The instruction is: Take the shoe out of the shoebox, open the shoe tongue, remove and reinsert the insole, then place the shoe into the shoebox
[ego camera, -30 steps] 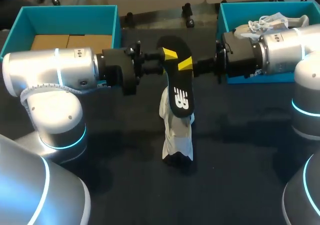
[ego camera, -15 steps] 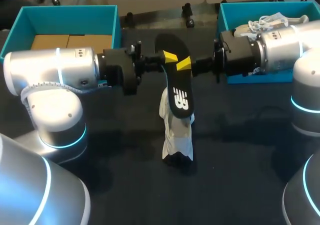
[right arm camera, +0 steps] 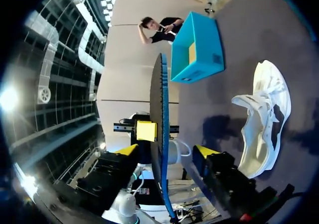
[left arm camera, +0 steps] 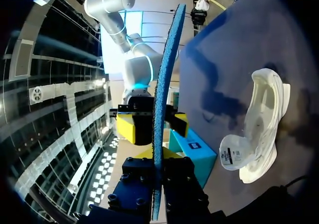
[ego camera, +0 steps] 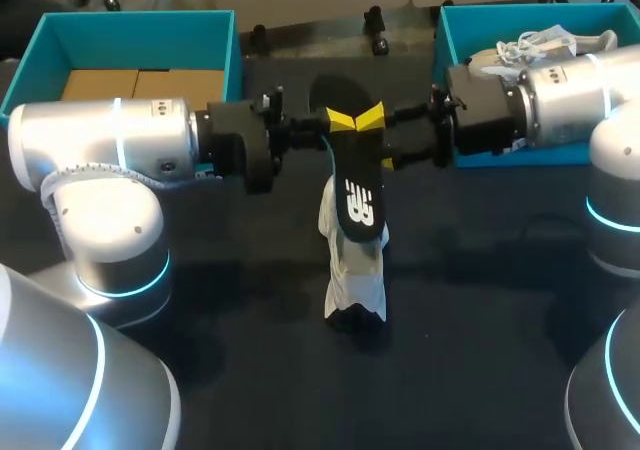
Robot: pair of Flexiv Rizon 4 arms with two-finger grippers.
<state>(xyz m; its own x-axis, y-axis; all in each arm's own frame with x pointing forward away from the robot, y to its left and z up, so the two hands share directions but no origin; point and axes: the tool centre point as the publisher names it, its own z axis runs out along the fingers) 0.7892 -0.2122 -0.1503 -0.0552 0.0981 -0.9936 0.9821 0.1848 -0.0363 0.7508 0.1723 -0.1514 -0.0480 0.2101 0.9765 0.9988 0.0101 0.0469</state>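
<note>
The black insole [ego camera: 358, 185] with a white logo hangs upright above the table, its lower end over the white shoe [ego camera: 355, 270], which lies on the dark tabletop. My left gripper [ego camera: 335, 122] is shut on the insole's upper part from the left. Opposite it, my right gripper [ego camera: 383, 138] stands open, its fingers spread to either side of the insole without touching it. In the left wrist view the insole [left arm camera: 162, 84] runs edge-on out of my left gripper [left arm camera: 158, 159], beside the shoe [left arm camera: 259, 129]. In the right wrist view the insole [right arm camera: 158, 109] stands between my right gripper's [right arm camera: 167, 152] spread fingers.
A teal shoebox [ego camera: 140, 40] with cardboard inside stands at the back left. A second teal box [ego camera: 445, 30] at the back right holds another white shoe [ego camera: 545, 42], partly hidden by my right arm. Dark tabletop stretches in front of the shoe.
My right gripper has opened and let go of the insole. My left gripper has shut on it and now holds it alone. The shoe has not moved.
</note>
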